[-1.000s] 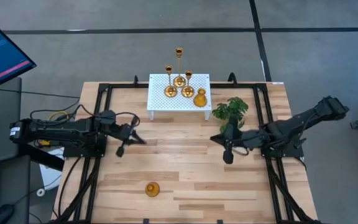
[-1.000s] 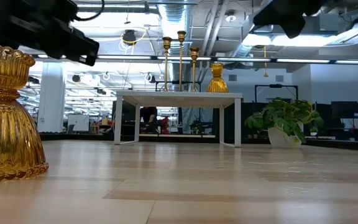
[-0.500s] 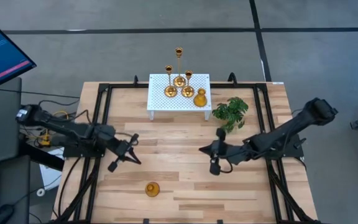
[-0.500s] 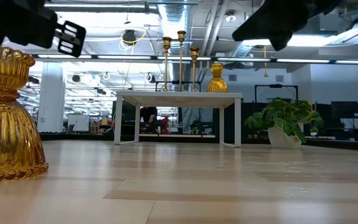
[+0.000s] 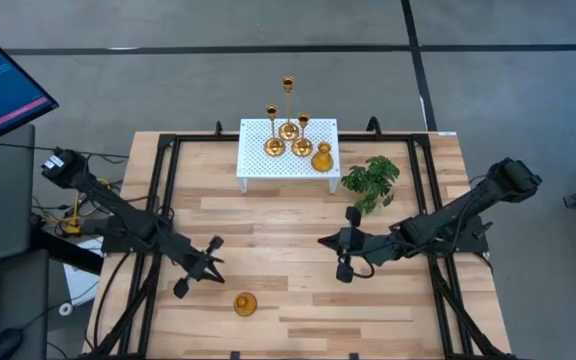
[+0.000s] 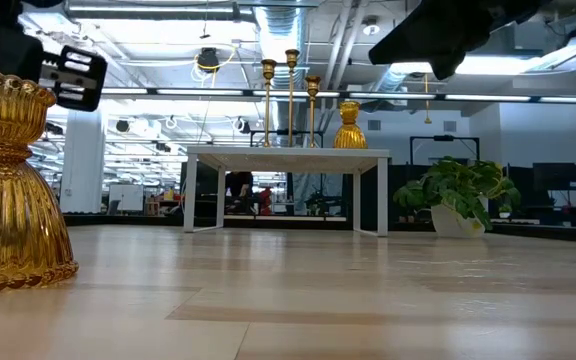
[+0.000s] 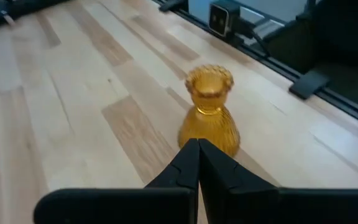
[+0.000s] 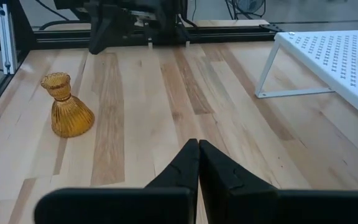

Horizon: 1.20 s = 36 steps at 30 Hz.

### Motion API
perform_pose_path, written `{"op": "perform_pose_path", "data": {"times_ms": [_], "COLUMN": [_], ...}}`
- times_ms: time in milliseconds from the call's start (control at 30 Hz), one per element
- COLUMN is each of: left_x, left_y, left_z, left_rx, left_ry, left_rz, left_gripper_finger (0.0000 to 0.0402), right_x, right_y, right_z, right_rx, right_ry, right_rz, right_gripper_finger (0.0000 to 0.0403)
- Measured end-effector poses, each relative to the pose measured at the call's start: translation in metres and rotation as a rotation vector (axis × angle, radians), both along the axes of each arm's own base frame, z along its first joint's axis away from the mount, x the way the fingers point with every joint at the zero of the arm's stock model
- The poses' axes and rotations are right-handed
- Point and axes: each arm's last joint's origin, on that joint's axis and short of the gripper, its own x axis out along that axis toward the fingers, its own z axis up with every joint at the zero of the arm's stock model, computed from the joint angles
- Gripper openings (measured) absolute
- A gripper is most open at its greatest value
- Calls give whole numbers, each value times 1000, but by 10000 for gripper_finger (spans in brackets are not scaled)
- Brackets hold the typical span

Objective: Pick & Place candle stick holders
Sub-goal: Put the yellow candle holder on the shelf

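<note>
One short ribbed holder [image 5: 245, 304] stands upright near the tabletop's [image 5: 298, 250] front edge; four others [image 5: 293, 135] sit on the white stand [image 5: 258, 165]. The left tool [image 5: 196, 276] hangs just beside it, fingers pressed together, so it should spread them, then descend squarely around the narrow neck. The right tool [image 5: 345, 254], likewise closed, waits mid-table

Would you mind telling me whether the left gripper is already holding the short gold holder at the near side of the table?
No. In the left wrist view the left gripper has its fingers shut together and empty, with the short gold holder standing free on the table beyond them.
</note>
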Motion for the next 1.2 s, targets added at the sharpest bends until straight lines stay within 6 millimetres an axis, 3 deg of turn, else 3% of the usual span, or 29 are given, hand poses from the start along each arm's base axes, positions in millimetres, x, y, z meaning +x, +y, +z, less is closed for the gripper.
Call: {"op": "perform_pose_path", "data": {"times_ms": [333, 500, 733, 1200], "left_x": [11, 13, 3, -4], "left_y": [-9, -11, -5, -1], "left_z": [-9, -24, -44, -52], "left_rx": [12, -9, -68, -122], "left_ry": [17, 4, -77, -140], "left_rz": [-4, -38, -57, -94], "left_gripper_finger": [3, 3, 4, 5], "right_x": [0, 0, 0, 0], "right_y": [0, 0, 0, 0], "right_z": [0, 0, 0, 0], "right_rx": [0, -2, -3, -2], "right_ry": [1, 2, 3, 2], "right_rz": [1, 3, 3, 3], "right_gripper_finger": [1, 1, 1, 1]}}
